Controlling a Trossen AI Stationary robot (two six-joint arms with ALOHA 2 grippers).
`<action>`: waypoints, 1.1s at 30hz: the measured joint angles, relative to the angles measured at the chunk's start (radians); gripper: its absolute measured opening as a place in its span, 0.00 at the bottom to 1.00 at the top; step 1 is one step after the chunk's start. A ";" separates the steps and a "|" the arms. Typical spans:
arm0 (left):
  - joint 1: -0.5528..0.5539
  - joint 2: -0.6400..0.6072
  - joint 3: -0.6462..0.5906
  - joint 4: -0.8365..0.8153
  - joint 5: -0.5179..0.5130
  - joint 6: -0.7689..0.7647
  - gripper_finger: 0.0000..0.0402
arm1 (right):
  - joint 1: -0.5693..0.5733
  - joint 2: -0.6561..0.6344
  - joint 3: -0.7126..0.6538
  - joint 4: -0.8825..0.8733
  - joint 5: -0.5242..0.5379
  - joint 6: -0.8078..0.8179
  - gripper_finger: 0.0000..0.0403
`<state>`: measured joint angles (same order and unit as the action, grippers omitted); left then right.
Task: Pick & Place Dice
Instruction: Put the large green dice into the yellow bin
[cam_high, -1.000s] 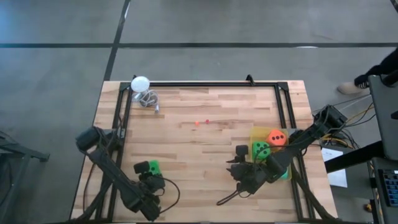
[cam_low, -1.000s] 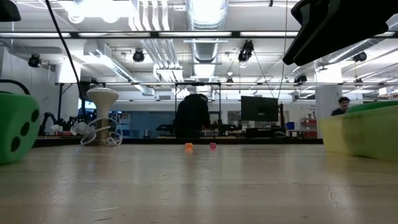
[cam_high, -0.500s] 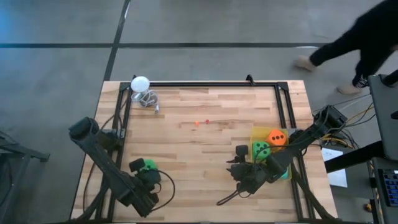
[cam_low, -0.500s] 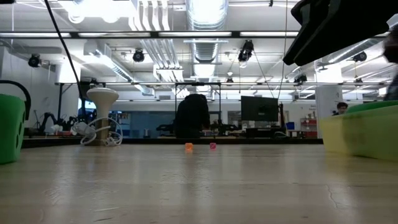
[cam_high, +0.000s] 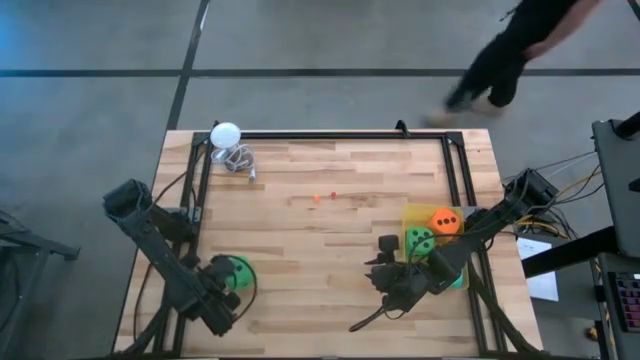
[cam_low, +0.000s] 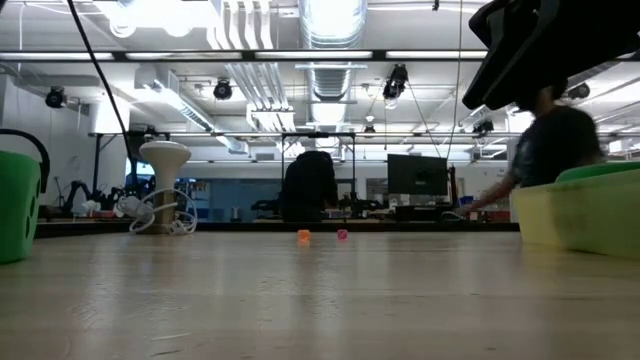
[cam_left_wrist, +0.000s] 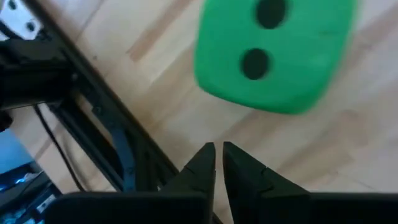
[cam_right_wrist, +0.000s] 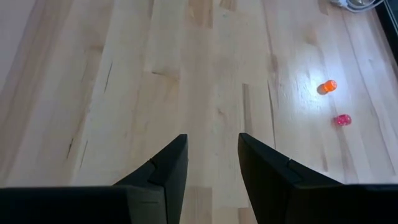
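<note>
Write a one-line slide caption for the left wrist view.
Left gripper shut and empty above the wooden table, a bright green die lying just ahead of its fingertips.

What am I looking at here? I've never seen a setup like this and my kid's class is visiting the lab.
It is a wooden table with two dark robot arms. One camera looks straight down, one looks level across the tabletop, and one sits on each arm's wrist.

The left gripper has its jaws shut on nothing; a bright green die lies on the wood just ahead of it. The right gripper is open and empty, beside a yellow tray holding an orange-red die and another green die.

A white round-topped device and two tiny dice are also on the table. A person walks past behind.
</note>
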<state>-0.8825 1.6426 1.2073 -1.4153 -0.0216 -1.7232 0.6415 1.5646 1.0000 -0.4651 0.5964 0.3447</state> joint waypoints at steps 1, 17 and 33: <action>0.000 -0.003 -0.017 0.005 0.000 -0.007 0.07 | 0.000 0.000 0.000 0.001 0.000 0.000 0.33; 0.005 -0.102 -0.290 0.284 -0.088 -0.029 0.06 | 0.000 0.000 0.000 0.008 -0.003 0.000 0.33; 0.111 -0.136 -0.410 0.441 -0.267 0.152 0.06 | 0.000 0.000 0.000 0.010 -0.002 -0.002 0.33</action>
<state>-0.7712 1.5066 0.7975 -0.9742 -0.2890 -1.5716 0.6413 1.5649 1.0000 -0.4553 0.5940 0.3427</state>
